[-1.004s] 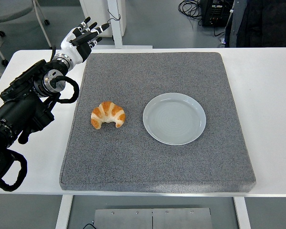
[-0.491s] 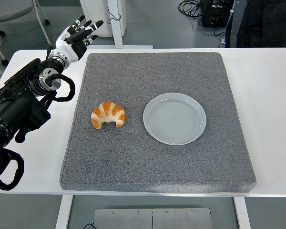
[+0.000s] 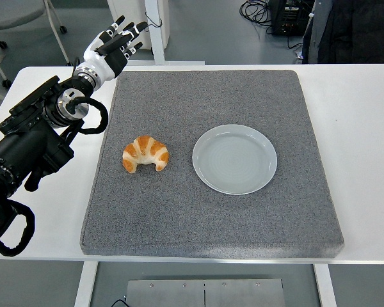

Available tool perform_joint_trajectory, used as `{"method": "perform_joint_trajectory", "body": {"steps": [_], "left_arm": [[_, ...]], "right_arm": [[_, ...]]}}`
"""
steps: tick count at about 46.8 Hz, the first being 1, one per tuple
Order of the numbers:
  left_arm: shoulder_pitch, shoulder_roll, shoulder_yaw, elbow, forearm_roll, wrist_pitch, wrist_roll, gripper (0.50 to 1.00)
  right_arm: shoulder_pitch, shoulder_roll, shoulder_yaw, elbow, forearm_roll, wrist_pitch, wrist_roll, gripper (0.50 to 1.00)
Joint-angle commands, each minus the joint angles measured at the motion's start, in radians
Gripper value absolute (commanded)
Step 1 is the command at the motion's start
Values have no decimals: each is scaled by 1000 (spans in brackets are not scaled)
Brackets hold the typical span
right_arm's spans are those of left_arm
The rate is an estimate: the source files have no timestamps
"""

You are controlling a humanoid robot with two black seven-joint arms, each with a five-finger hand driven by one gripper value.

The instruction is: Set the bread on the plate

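A golden croissant [image 3: 146, 154] lies on the grey mat [image 3: 211, 211], left of centre. To its right sits an empty pale grey-blue plate [image 3: 234, 158], a short gap away. My left hand [image 3: 113, 45], black and white, hovers over the mat's far left corner with fingers spread and nothing in it, well beyond the croissant. The black left arm [image 3: 32, 141] runs down along the table's left side. The right arm does not show.
The mat covers most of the white table [image 3: 365, 128]. Beyond the table's far edge are a chair base [image 3: 13, 19], a white post [image 3: 155, 29], cables and dark equipment on the floor.
The left hand drew back toward the far left, then returned a little to the right and over the mat's corner. Croissant and plate have not moved.
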Motion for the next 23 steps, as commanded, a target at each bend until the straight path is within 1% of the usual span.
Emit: {"method": "perform_joint_trajectory", "body": {"steps": [1, 10, 15, 20, 23], "left_arm": [[12, 19, 5, -51, 2, 8, 8, 993], [22, 62, 17, -151, 15, 19, 18, 993], [36, 104, 45, -239, 20, 30, 24, 993], [42, 150, 93, -332, 20, 59, 24, 993], [45, 170, 105, -372, 20, 62, 24, 993]], "right_arm": [[0, 0, 0, 0, 0, 0, 0, 1000], [0, 0, 0, 0, 0, 0, 0, 1000], [0, 0, 0, 0, 1, 0, 0, 1000], [0, 0, 0, 0, 1, 0, 0, 1000], [0, 0, 0, 0, 0, 0, 0, 1000]]}}
